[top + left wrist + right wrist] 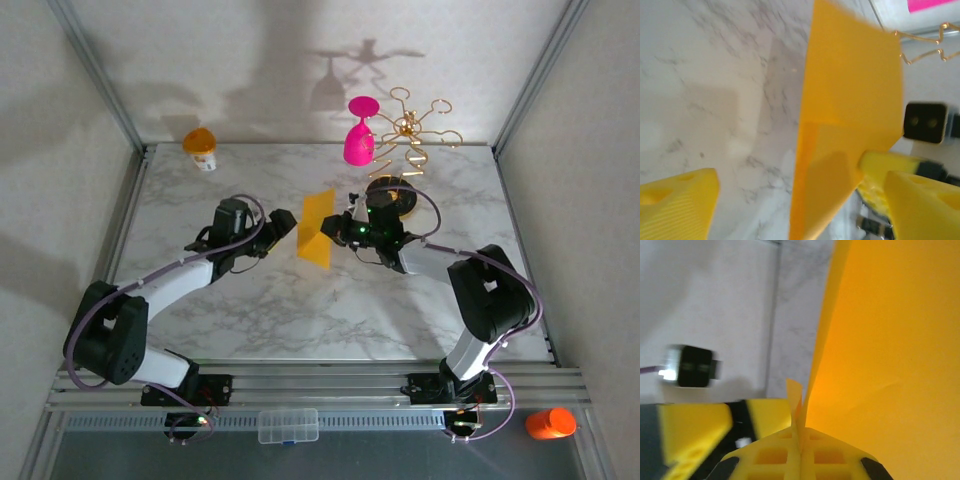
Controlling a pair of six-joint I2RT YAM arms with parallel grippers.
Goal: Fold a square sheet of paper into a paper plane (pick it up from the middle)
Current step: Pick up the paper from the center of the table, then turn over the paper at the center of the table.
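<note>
1. Right gripper [799, 440]: the jaws are pressing together and pinching the square sheet of paper [880, 340] by one edge. A thin lip of paper is poking up between the pads.
2. Left gripper [283, 228]: the jaws are standing spread, with the fingers [680, 205] flanking the sheet's other side. They are gripping nothing, as far as the wrist view tells.
3. The sheet is hanging upright between the two grippers, lifted off the table [250, 310] over the middle of the surface. Its lower part is showing darker, possibly doubled over; I cannot confirm a crease.
4. Further out, the gold rack [415, 125] and pink goblet [360, 130] are standing by the far edge, right of centre. The orange-topped white cup [200, 148] is sitting at the far-left corner.
5. Step, by my reading: an early fold, mid-regrasp, with the right arm carrying the sheet alone. No plane shape is forming yet.
6. The next move is likely calling for the left jaws to close on the free edge without crumpling it, keeping the corners aligned.
</note>
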